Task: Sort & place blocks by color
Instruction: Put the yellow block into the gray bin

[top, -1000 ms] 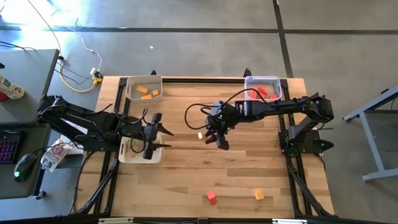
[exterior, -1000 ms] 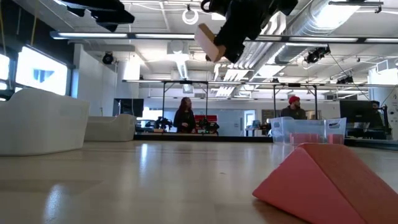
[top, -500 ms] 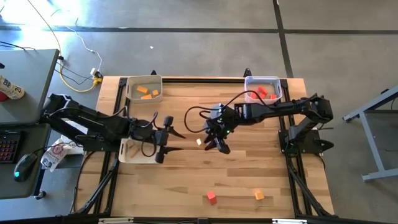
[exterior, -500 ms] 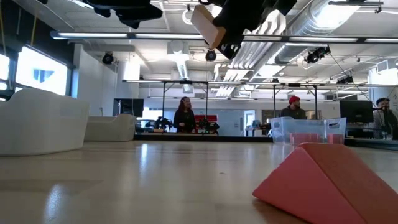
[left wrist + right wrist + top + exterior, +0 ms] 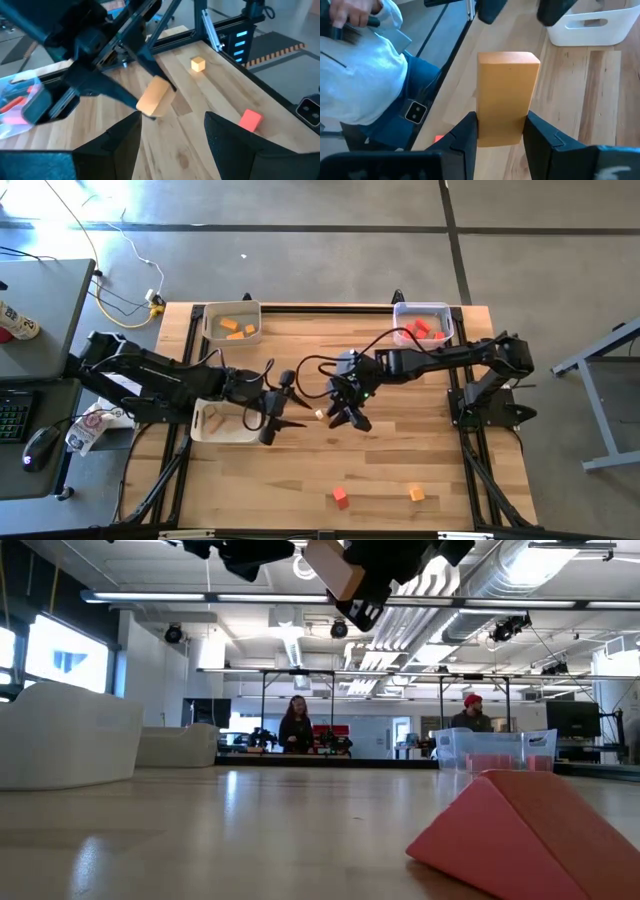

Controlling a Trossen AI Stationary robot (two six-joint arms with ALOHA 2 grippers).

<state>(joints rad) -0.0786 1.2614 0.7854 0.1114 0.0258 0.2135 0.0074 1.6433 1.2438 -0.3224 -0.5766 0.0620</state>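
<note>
So the right gripper (image 5: 336, 416) is up over the middle of the table (image 5: 400, 460), fingers pinched on a plain wood block (image 5: 506, 100); it's held by one end, well clear of the tabletop, and sticks out toward the left gripper (image 5: 283, 404), which hangs just beside it with jaws spread wide and nothing between them; looks to me like a handoff, since the white bin (image 5: 222, 422) with the other plain pieces sits on the left arm's side; to do it well I'd say the left fingers should straddle the free end squarely, with the block's flat faces against the pads, and squeeze before the right lets go, otherwise it probably drops and tumbles; a bit of overlap past the tip would help too; the rest of the job is still out there: a red cube (image 5: 341, 497) and an orange cube (image 5: 417, 494) sit near the front edge, orange pieces are in the far-left bin (image 5: 232, 321) and red ones in the clear bin (image 5: 422, 320); hard bits: from above the block is a tiny pale speck and I can't tell the gap between it and the left fingertips; the low view cuts both grippers off at the top; a big red wedge (image 5: 515, 830) fills its corner.
</note>
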